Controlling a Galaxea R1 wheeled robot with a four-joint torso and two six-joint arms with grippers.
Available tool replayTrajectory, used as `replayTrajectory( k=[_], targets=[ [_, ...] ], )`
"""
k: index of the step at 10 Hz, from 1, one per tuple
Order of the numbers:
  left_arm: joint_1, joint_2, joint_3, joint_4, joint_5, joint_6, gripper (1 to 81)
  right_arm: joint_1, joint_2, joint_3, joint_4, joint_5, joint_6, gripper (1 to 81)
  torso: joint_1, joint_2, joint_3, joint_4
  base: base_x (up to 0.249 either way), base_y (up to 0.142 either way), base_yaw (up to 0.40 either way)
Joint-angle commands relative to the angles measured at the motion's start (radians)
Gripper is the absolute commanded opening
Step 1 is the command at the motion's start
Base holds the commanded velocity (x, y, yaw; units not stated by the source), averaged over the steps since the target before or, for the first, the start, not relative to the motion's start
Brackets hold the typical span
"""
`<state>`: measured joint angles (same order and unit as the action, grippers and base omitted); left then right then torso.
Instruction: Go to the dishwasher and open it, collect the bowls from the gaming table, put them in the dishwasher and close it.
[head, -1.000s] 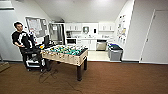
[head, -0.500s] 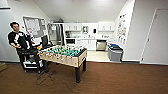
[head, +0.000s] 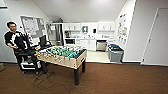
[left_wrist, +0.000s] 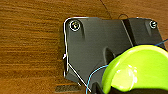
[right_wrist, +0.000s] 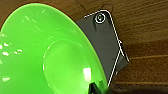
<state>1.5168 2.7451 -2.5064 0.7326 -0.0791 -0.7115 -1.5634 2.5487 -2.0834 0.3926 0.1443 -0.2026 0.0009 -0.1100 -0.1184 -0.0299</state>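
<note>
filling much of the right wrist view, a bright green bowl (right_wrist: 45, 55) sits tilted close to the camera, its hollow facing the lens, over dark brown wood-grain floor (right_wrist: 147, 30). a second bowl, yellow-green (left_wrist: 140, 70), shows in the left wrist view, also close to the camera over the same floor, with a thin blue cable (left_wrist: 93, 75) curving beside it. each bowl seems carried at its own arm, but whether either gripper's fingers are apart or clamped on a rim i cannot tell.

in the head view the dishwasher (head: 101, 45) with its steel front stands under the white counter in the kitchenette at the far end of the room, well apart from the robot. a table-football table (head: 62, 56) with a green field stands between, to the left. beside it a person (head: 15, 40) in a dark shirt stands behind a dark cart (head: 26, 60). grey bins (head: 115, 53) sit near the right wall.
</note>
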Motion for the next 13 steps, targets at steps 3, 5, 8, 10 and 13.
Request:
replayTrajectory(
  k=[3,5,8,10,13],
  targets=[
    [-0.046,-0.022,-0.002,0.01,0.036,0.0,1.0,0.045,-0.032,0.011,-0.009,-0.06,-0.003,1.0,0.0,0.0,0.0,0.0,0.155,-0.074,0.0],
    [-0.046,-0.022,-0.002,0.01,0.036,0.0,1.0,0.045,-0.032,0.011,-0.009,-0.06,-0.003,1.0,0.0,0.0,0.0,0.0,0.156,-0.075,0.0],
    [-0.046,-0.022,-0.002,0.01,0.036,0.0,1.0,0.047,-0.032,0.01,-0.009,-0.06,-0.003,1.0,0.0,0.0,0.0,0.0,0.156,-0.077,0.0],
    [-0.046,-0.022,-0.002,0.01,0.036,0.0,1.0,0.047,-0.032,0.01,-0.008,-0.06,-0.003,1.0,0.0,0.0,0.0,0.0,0.156,-0.077,0.0],
    [-0.046,-0.022,-0.002,0.019,0.036,0.0,1.0,0.048,-0.032,0.011,-0.008,-0.06,-0.003,1.0,0.0,0.0,0.0,0.0,0.156,-0.079,0.0]
  ],
)
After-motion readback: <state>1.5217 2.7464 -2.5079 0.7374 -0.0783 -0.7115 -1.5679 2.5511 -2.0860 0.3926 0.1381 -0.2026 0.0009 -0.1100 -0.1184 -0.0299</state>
